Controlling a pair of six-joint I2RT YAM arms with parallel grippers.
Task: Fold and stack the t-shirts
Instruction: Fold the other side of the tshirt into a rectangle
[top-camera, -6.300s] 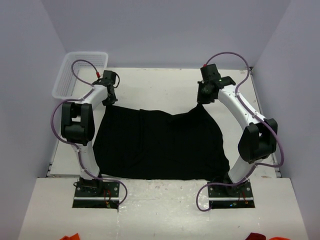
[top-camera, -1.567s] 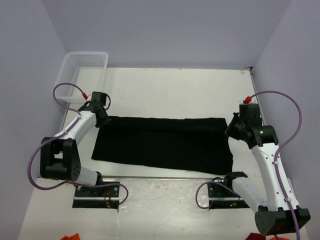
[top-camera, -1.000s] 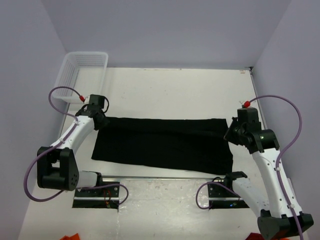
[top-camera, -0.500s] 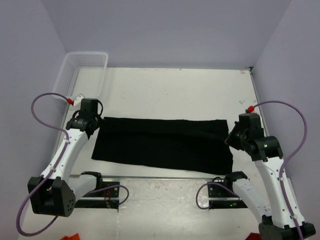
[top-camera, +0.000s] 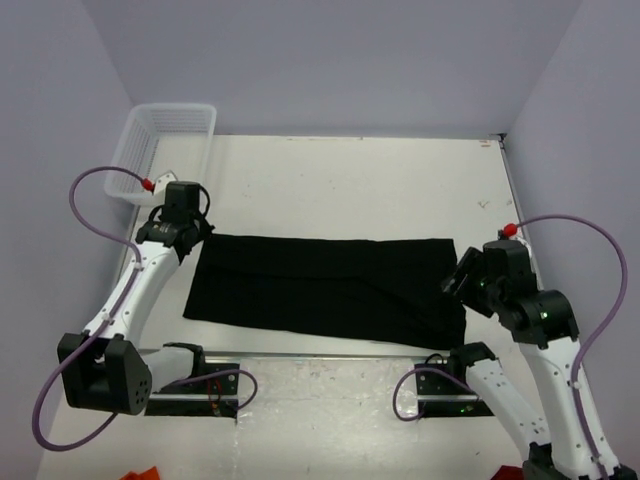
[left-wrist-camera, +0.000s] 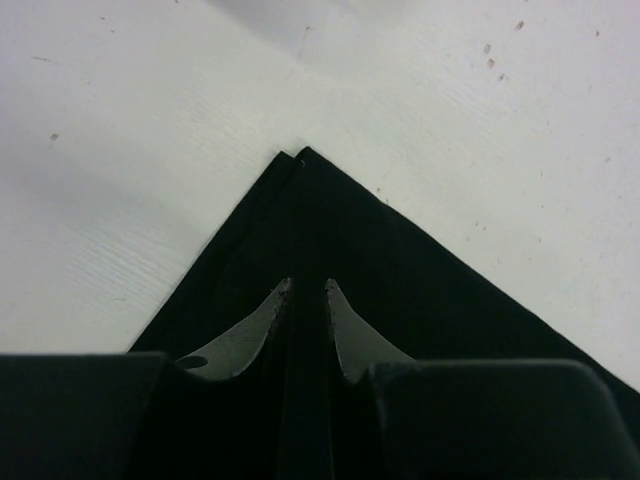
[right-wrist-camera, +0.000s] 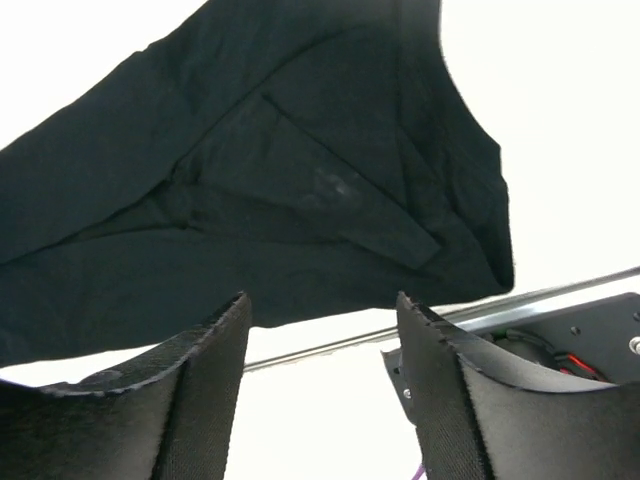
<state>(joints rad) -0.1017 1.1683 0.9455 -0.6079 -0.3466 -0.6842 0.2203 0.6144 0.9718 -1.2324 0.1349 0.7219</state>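
Note:
One black t-shirt (top-camera: 325, 285) lies folded into a long flat band across the near half of the table. My left gripper (top-camera: 190, 236) hovers over its far left corner. In the left wrist view the left gripper (left-wrist-camera: 307, 286) has its fingers a narrow gap apart above the cloth, and the shirt corner (left-wrist-camera: 300, 156) lies flat just ahead, not pinched. My right gripper (top-camera: 456, 282) is at the shirt's right end. In the right wrist view the right gripper (right-wrist-camera: 322, 298) stands wide open and holds nothing, with the rumpled right end of the t-shirt (right-wrist-camera: 300, 190) beyond its tips.
A white mesh basket (top-camera: 170, 107) stands at the far left corner of the table. A metal rail (top-camera: 320, 355) runs along the near table edge by the arm bases. Grey walls close in the sides and back. Bare white tabletop (top-camera: 350, 185) lies beyond the shirt.
Both grippers have opened and let go of the shirt ends. The right arm has drawn back toward the near right; the left gripper shifted slightly left. The shirt stays flat.

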